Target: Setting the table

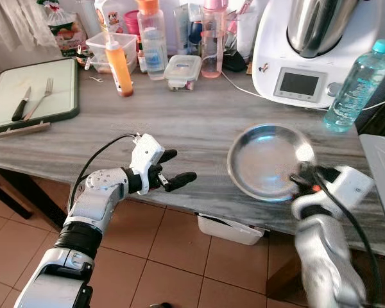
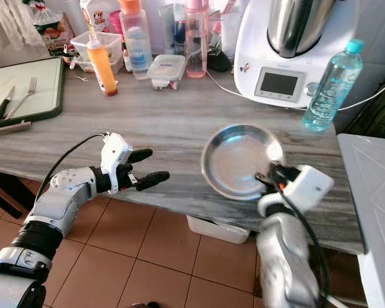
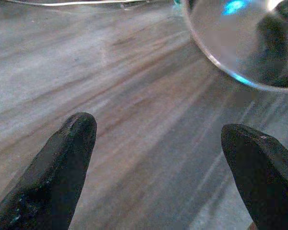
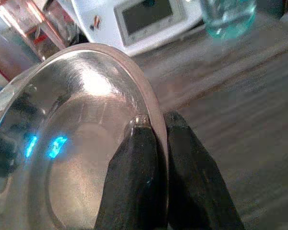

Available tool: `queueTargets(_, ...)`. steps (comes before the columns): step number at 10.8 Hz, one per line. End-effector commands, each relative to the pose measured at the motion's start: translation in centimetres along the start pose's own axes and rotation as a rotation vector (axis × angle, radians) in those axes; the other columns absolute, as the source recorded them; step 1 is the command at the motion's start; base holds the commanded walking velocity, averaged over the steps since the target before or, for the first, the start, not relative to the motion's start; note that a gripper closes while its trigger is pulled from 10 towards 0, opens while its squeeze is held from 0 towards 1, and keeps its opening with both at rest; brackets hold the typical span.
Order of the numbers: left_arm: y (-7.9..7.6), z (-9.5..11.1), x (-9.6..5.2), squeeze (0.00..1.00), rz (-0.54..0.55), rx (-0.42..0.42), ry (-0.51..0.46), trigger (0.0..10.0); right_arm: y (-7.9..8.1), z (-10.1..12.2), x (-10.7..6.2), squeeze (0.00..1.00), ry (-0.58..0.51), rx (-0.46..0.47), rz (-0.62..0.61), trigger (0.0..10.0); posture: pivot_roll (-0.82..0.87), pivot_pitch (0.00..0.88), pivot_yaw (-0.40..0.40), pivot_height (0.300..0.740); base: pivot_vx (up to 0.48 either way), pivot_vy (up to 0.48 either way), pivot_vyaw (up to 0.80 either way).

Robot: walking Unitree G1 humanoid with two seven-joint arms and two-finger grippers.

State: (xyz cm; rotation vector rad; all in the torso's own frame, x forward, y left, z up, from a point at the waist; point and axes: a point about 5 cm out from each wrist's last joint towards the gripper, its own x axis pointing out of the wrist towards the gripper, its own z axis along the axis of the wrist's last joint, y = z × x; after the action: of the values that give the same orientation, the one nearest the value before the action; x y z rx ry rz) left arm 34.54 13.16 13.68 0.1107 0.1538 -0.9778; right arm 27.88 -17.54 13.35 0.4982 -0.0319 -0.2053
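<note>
1. My right gripper (image 4: 156, 143) has its jaws pinching the near rim of the steel plate (image 1: 266, 160), one finger inside the dish and one outside.
2. From those jaws the plate spreads to the left and a little ahead, over the worktop (image 1: 179, 122); being round, it has no long axis.
3. My left gripper (image 1: 173, 168) hovers with jaws spread, empty, the plate well off to its right, so my right arm is nearer.
4. The plate is shiny, shallow and empty.
</note>
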Motion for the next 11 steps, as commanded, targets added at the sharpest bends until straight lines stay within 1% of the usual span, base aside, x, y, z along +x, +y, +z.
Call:
queueTargets(1,0.0,0.4,-0.2,0.0,-0.021,0.029,0.012,10.0,2.1,-1.4,0.0,0.0,0.039,0.129,0.017,10.0,0.11,0.122,0.024,0.74,0.0,0.0,0.0)
queueTargets(2,0.0,0.3,-0.4,0.0,-0.024,0.032,0.021,10.0,3.0,-1.8,0.6,0.0,0.068,0.148,0.028,10.0,0.11,0.124,0.02,0.74,0.0,0.0,0.0)
queueTargets(3,-0.1,0.3,-0.4,0.0,-0.025,0.033,0.022,10.0,3.4,-1.9,0.7,0.0,0.075,0.127,0.035,10.0,0.11,0.124,0.02,0.74,0.0,0.0,0.0)
queueTargets(4,-0.2,0.2,-0.4,0.0,-0.031,0.033,0.024,10.0,4.0,-2.4,1.0,0.0,0.12,0.039,0.058,10.0,0.11,0.124,0.015,0.74,0.0,0.0,0.0)
queueTargets(5,-0.3,0.2,-0.3,0.0,-0.037,0.023,0.025,10.0,4.2,-3.1,1.2,0.0,0.163,0.01,0.062,10.0,0.11,0.123,0.013,0.74,0.0,0.0,0.0)
queueTargets(6,-0.4,0.2,-0.3,0.0,-0.037,0.024,0.024,10.0,3.8,-3.5,1.3,0.0,0.178,-0.001,0.035,10.0,0.11,0.123,0.011,0.74,0.0,0.0,0.0)
queueTargets(7,-0.5,0.3,-0.2,0.0,-0.046,0.025,0.026,10.0,3.4,-3.6,1.3,0.0,0.186,0.023,0.017,10.0,0.11,0.123,0.013,0.74,0.0,0.0,0.0)
queueTargets(8,-0.5,0.2,-0.3,0.0,-0.049,0.026,0.028,10.0,3.2,-3.7,1.3,0.0,0.193,0.027,0.003,10.0,0.11,0.124,0.013,0.74,0.0,0.0,0.0)
queueTargets(11,-0.6,0.4,-0.2,0.0,-0.06,0.035,0.029,10.0,3.5,-4.2,1.0,0.0,0.212,0.046,-0.002,10.0,0.11,0.127,0.02,0.74,0.0,0.0,0.0)
